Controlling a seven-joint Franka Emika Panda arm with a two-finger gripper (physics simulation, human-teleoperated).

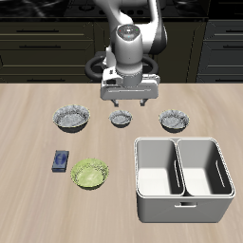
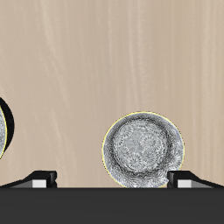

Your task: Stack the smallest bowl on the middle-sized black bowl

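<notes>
The smallest bowl (image 1: 121, 119) is dark with a smooth rim and a speckled grey-white inside. It stands on the table in the middle of a row of three dark bowls. The middle-sized black bowl (image 1: 175, 120) stands in the same row, nearer the white caddy. My gripper (image 1: 129, 102) hangs open and empty above the smallest bowl, slightly off its centre. In the wrist view the smallest bowl (image 2: 144, 149) lies below and between the spread fingertips (image 2: 188, 178), closer to one of them. My gripper (image 2: 115, 178) holds nothing. A sliver of another dark bowl (image 2: 3, 131) shows at the frame's edge.
The largest dark bowl (image 1: 71, 118) stands at the other end of the row. A yellow-green bowl (image 1: 90, 174) and a small blue object (image 1: 61, 161) lie nearer the front edge. A white two-compartment caddy (image 1: 182, 195) stands at the front.
</notes>
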